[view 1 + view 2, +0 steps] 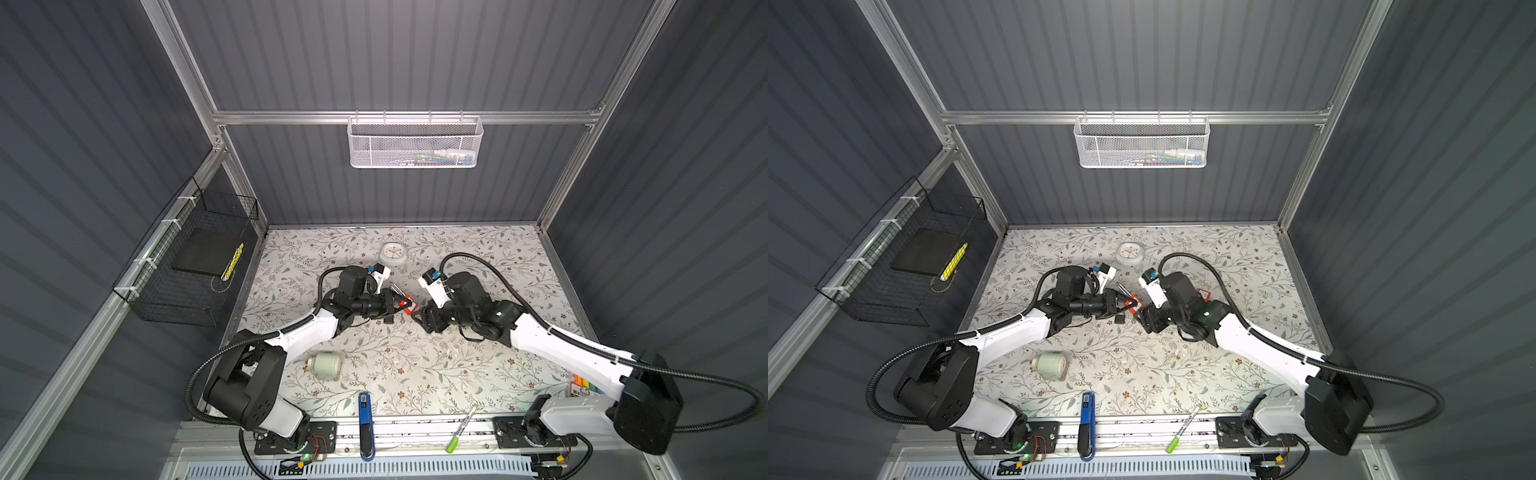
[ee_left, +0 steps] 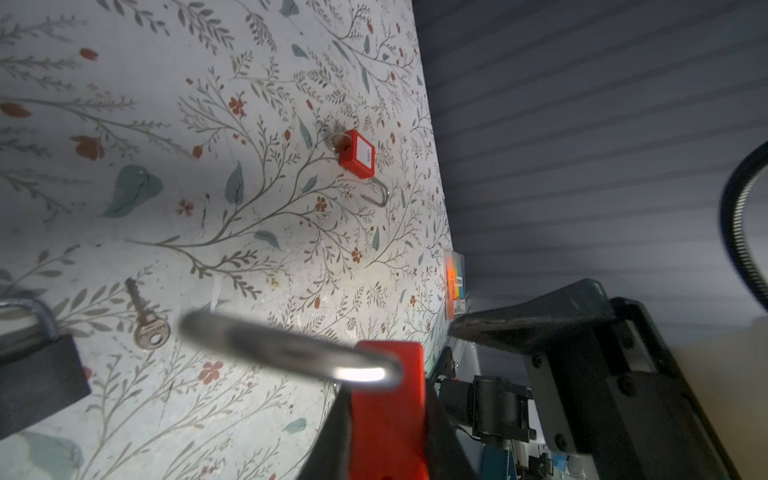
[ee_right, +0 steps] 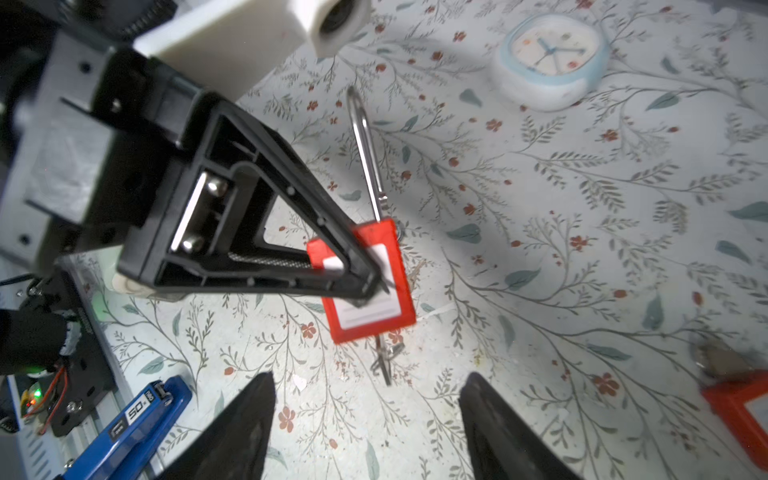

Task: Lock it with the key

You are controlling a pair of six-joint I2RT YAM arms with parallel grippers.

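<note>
My left gripper [image 1: 398, 304] is shut on a red padlock [image 3: 370, 286], holding it by the body above the table in both top views [image 1: 1133, 302]. Its steel shackle [image 2: 291, 353] sticks out past the fingers. A key [image 3: 384, 359] with a ring hangs from the padlock's bottom end. My right gripper [image 3: 365, 399] is open just short of that key, its fingers [image 3: 249, 424] apart and touching nothing. On the table lie a black padlock [image 2: 37, 374] and a loose key [image 2: 147, 328] beside it.
A second red padlock [image 2: 357, 153] lies on the table behind the right arm. A small clock [image 1: 392, 253] stands at the back, a pale jar [image 1: 326, 365] lies front left, a blue tool [image 1: 365, 424] and green marker [image 1: 461, 428] at the front edge. Wire baskets [image 1: 187, 266] hang on the walls.
</note>
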